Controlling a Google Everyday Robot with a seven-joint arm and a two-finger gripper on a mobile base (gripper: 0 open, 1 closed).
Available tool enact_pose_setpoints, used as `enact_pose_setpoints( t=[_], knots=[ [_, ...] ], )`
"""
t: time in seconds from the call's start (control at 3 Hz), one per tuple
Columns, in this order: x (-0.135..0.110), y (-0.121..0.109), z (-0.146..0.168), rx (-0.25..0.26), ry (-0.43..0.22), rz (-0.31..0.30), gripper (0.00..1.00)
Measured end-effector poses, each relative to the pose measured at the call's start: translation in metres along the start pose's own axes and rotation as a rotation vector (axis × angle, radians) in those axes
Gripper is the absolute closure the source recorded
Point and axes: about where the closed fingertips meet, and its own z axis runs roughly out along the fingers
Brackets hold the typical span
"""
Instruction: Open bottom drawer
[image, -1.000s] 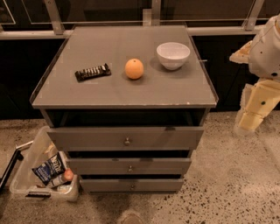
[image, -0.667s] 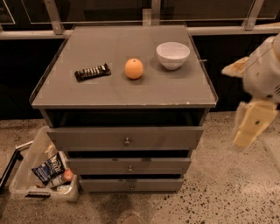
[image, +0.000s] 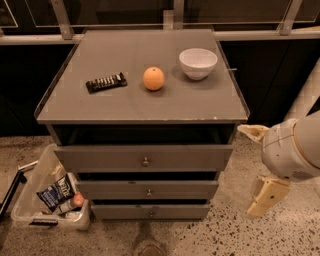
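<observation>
Grey cabinet (image: 142, 105), flat matte top with a thin raised lip, boxy and hard-edged, standing on speckled stone-look floor (image: 225, 235); it lies to the side of the gripper, well apart from it. Three drawer fronts are stacked down its face. The top drawer (image: 100, 157) is tallest and widest, with a dark gap over it, roughly level with the gripper's upper finger. The middle drawer (image: 110, 190) is shorter. The bottom drawer (image: 120, 211) has the narrowest front, sits lowest, about level with the lower fingertip, and looks shut or close to it. Judgement: rigid painted wood, nothing to flex or crush; it should slide straight out on its runners with modest resistance, weight depending on unseen contents. Clear plastic bin (image: 30, 200) of packets sits on the floor at the cabinet's far side from the gripper. Gripper (image: 246, 171) hangs beside the cabinet's near corner, off the floor, touching nothing; its two cream fingers (image: 266, 196) stand spread wide, holding nothing. On top, above and beyond the gripper: white bowl (image: 198, 62), glossy and round; orange (image: 153, 78), dimpled sphere; dark wrapped bar (image: 105, 82), flat and oblong. The knob (image: 151, 213), at the centre of the bottom front, is tiny round metal, likely slick. It is the only hold, so pinch it squarely and pull level, or the fingers may slip off.
</observation>
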Motion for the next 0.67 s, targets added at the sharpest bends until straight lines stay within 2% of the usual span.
enact_pose_setpoints(
  t=[0.33, 0.67],
  knots=[
    [-0.001, 0.000, -0.001, -0.002, 0.002, 0.000, 0.00],
    [-0.003, 0.021, 0.028, -0.064, -0.038, 0.023, 0.00]
  ],
)
